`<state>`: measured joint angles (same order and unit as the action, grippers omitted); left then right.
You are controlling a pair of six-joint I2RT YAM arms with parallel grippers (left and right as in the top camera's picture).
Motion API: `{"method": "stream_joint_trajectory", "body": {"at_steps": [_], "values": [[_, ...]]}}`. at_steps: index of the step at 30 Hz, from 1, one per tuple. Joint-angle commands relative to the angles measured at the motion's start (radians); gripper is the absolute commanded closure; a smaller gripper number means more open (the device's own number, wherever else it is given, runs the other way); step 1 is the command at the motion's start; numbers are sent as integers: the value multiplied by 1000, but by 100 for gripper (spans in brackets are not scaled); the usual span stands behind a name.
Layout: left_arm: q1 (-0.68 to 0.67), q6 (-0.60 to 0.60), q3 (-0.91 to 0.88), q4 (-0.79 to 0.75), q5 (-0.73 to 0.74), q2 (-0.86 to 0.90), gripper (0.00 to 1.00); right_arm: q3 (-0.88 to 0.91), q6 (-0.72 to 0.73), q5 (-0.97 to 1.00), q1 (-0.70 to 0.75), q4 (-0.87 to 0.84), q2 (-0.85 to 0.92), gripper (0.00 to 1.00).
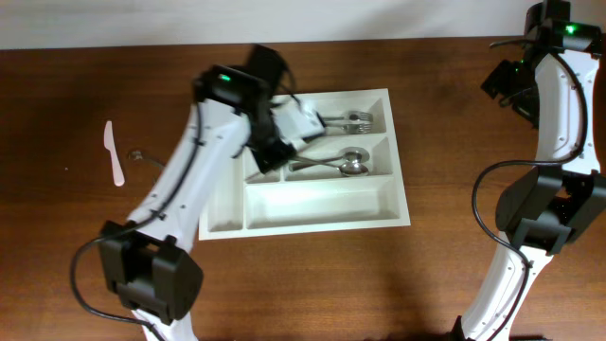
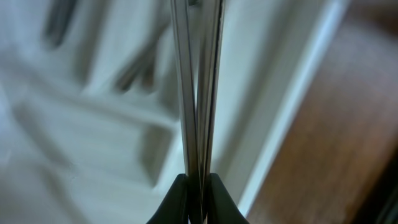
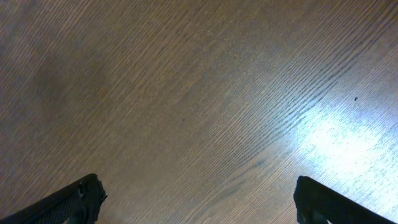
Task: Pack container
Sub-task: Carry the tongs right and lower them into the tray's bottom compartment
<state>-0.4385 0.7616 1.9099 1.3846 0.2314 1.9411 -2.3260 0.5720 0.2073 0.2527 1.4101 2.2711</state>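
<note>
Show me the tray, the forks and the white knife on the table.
Tray (image 1: 322,202), overhead view, bare floor of the bottom compartment.
Forks (image 1: 354,120), overhead view, their heads.
Knife (image 1: 113,152), overhead view, its middle.

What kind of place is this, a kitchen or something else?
Probably a robot test bench, not a kitchen: a left arm and a right arm work at a wooden table bearing a white cutlery tray with forks and spoons.
</note>
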Motion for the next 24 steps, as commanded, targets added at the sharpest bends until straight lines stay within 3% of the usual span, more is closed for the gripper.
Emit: {"method": "stream_joint_trajectory", "body": {"at_steps": [1,7,16,24], "values": [[-73,139,3,8,16,-17,98,3,0,2,-5,0,-25,1],[-138,175,-60,2,16,-15,98,3,1,2,-5,0,-25,1],[-134,176,-352,-138,5,-15,98,3,0,2,-5,0,-25,1],[-134,175,-425,-247,-1,-15,98,3,0,2,-5,0,-25,1]]}}
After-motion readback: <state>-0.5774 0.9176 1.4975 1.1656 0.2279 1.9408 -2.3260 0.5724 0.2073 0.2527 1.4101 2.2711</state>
